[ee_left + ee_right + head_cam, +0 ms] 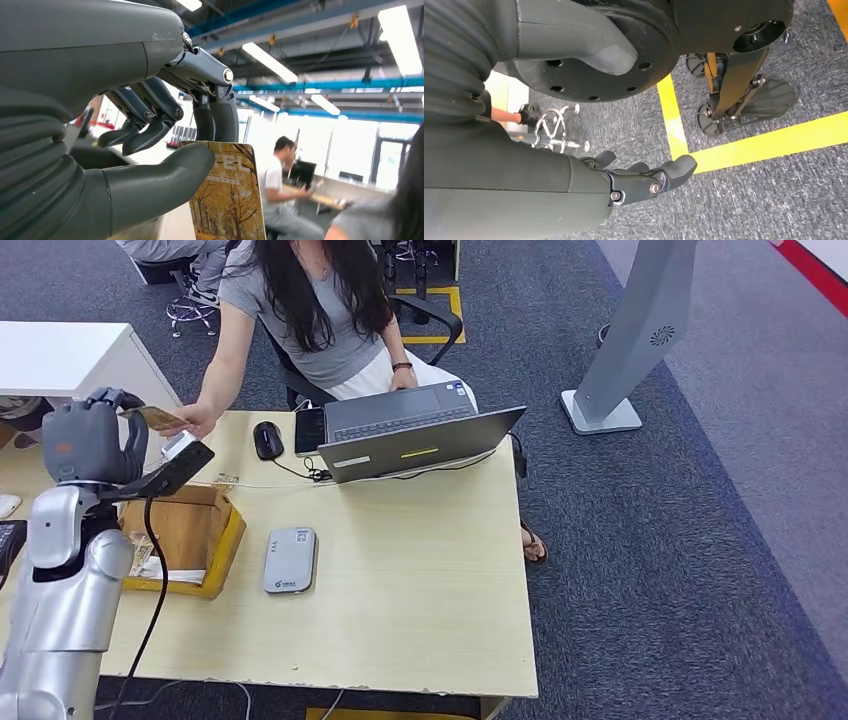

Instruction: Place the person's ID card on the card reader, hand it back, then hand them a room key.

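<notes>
My left hand (90, 440) is raised over the table's far left corner and pinches a card printed with autumn trees (152, 418) between thumb and fingers. The left wrist view shows that card (227, 200) under the thumb (165, 170). A seated person's hand (197, 420) reaches across and meets the card's far end. The grey-white card reader (290, 560) lies flat on the table, nothing on it. My right hand (644, 180) hangs over the carpet with its fingers loosely apart and holds nothing.
An open laptop (410, 430), a black mouse (268, 440) and a dark phone (309, 430) sit at the table's far side. A yellow-edged wooden box (190, 535) stands beside my left arm. A grey stand (630, 340) is on the carpet to the right.
</notes>
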